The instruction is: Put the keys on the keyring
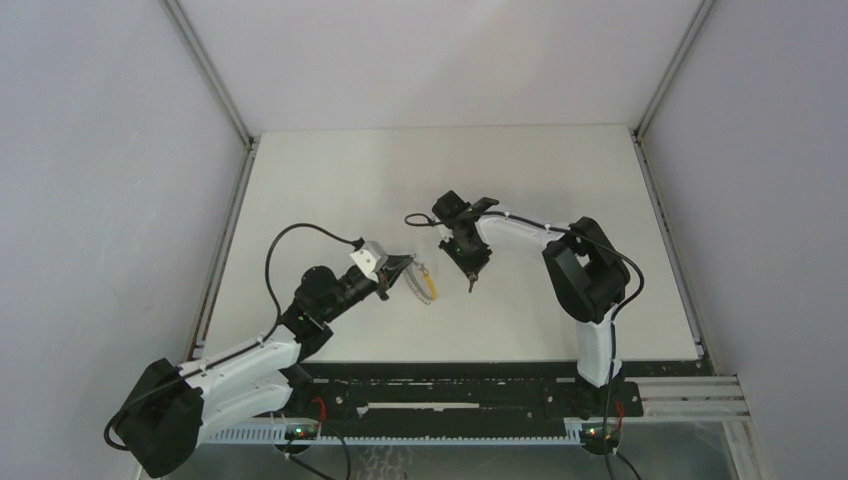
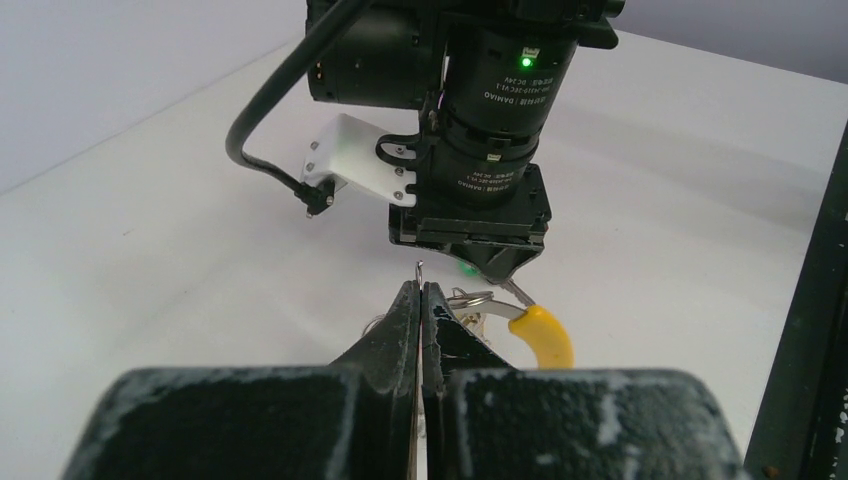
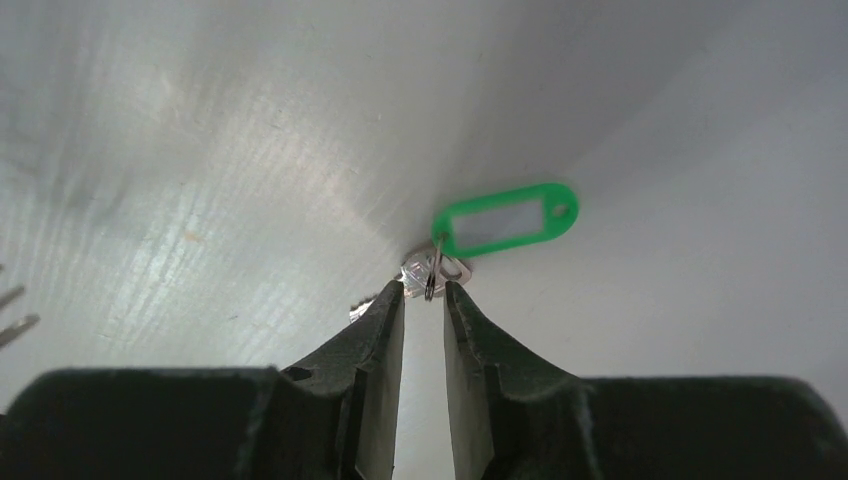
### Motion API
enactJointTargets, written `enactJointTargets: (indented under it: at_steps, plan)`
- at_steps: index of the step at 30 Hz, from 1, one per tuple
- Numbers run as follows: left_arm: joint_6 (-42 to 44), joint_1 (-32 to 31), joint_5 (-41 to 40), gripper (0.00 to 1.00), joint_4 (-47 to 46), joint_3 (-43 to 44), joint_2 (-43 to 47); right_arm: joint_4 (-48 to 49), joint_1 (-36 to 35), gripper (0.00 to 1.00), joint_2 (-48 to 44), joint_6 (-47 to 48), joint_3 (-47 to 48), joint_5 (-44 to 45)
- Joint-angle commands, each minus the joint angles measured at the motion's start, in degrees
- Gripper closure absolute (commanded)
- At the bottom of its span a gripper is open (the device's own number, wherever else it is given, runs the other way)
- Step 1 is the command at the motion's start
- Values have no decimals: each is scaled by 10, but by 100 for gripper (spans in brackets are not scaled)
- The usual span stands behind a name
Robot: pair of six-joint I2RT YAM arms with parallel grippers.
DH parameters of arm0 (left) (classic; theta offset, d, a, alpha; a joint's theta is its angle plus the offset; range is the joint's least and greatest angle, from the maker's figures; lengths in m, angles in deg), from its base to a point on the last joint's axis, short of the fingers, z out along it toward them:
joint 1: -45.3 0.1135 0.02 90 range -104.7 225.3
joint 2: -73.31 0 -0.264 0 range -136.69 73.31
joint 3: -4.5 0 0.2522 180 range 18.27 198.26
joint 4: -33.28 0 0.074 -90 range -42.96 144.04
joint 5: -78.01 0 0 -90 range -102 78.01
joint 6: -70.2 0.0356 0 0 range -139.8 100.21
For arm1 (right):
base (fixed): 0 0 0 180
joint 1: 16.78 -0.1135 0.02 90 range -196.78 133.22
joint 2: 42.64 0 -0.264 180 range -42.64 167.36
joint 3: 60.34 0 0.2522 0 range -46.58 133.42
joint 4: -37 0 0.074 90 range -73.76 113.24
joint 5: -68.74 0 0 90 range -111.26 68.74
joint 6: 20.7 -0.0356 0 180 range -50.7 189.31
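White table [image 1: 330,180], grey walls [image 1: 90,150] on three sides. Both arms meet near mid-table, tips close together.

Left gripper [image 2: 421,300]: fingers [image 2: 403,325] pressed flat together, no gap visible. They pinch the keyring [image 2: 420,270], which the left wrist cam sees edge-on as a thin wire poking straight up past the tips. Ring plane lines up with the finger seam. Rest of the ring is hidden behind the fingers.

Yellow key [image 2: 545,335]: just right of the left fingertips in the wrist view. The long axis runs from its metal end, by the fingers, out and down to the right, with the yellow head at the far end. A small split ring [image 2: 470,297] sits at the metal end. From the top cam it lies between the two grippers, long axis roughly near-to-far. It hangs clear of the table.

Right gripper [image 3: 425,295]: jaws narrowed to a slim gap but not yet pinching the metal part of the green key [image 3: 505,218] at the tips. A thin loop stands edge-on between them. The green head sticks out beyond the tips, long axis across the right wrist view and tilted slightly up to the right. Its eyelet end is farthest from the fingers and its pale window faces the camera.

The left wrist cam shows the right gripper head-on, pointing down, its tip just beside the yellow key's metal end. Touching or not, can't tell.
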Motion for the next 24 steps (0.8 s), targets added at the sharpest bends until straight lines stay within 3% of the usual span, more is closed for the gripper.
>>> enactJointTargets:
  at_steps: [1,24]
  plan:
    - [1,4,0,100,-25,-9,13,-35,-6,79,5,2,26,39]
    - [-1,4,12,100,-26,-6,13,-45,-8,81,28,11,58,32]
